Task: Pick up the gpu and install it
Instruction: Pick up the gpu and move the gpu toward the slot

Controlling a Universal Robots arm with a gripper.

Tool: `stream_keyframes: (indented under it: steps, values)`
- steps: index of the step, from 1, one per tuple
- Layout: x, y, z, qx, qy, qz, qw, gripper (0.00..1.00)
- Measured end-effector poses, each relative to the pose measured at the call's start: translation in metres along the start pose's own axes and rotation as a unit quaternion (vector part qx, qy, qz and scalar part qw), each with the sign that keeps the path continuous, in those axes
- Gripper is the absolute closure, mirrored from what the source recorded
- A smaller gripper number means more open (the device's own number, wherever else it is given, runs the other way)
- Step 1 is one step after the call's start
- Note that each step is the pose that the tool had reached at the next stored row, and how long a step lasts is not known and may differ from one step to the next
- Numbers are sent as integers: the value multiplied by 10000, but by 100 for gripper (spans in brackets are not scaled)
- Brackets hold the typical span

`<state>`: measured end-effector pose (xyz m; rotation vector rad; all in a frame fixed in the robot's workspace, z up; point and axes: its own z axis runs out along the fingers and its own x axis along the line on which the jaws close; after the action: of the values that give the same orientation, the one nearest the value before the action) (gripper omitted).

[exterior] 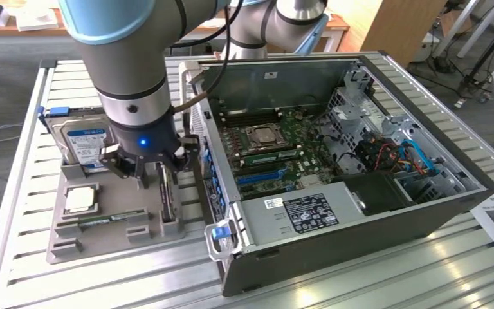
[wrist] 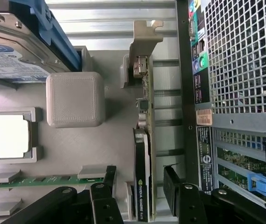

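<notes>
Grey tray (exterior: 101,243) on the counter (exterior: 15,193) carries a drive (exterior: 84,141), a chip (exterior: 80,199) and the gpu (wrist: 144,116), which stands on edge in its slot. The pincer (wrist: 140,176) straddles the gpu, spread wide and touching neither face. The case (exterior: 341,212) stands just beside.

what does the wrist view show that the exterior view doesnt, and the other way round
Wrist view: the gpu edge-on with its Nvidia Quadro label readable, a gap between it and each of the fingers, and the rear ports of the computer case.
Exterior view: the open case's motherboard, its power supply and the arm.
Both: the gripper open astride the gpu, which stands in the gray tray, plus the hard drive and a loose processor chip.
</notes>
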<state>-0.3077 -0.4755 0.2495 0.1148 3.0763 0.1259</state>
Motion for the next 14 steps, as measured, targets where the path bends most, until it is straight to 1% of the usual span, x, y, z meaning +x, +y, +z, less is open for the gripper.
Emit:
stream_keyframes:
  steps: [4,10,12,14]
  values:
    - [6,19,75,-1,-1,2,10000,47]
    - [17,85,189,-1,-2,4,10000,47]
    - [17,85,193,2,-1,3,10000,47]
    - [18,85,199,14,-3,3,10000,47]
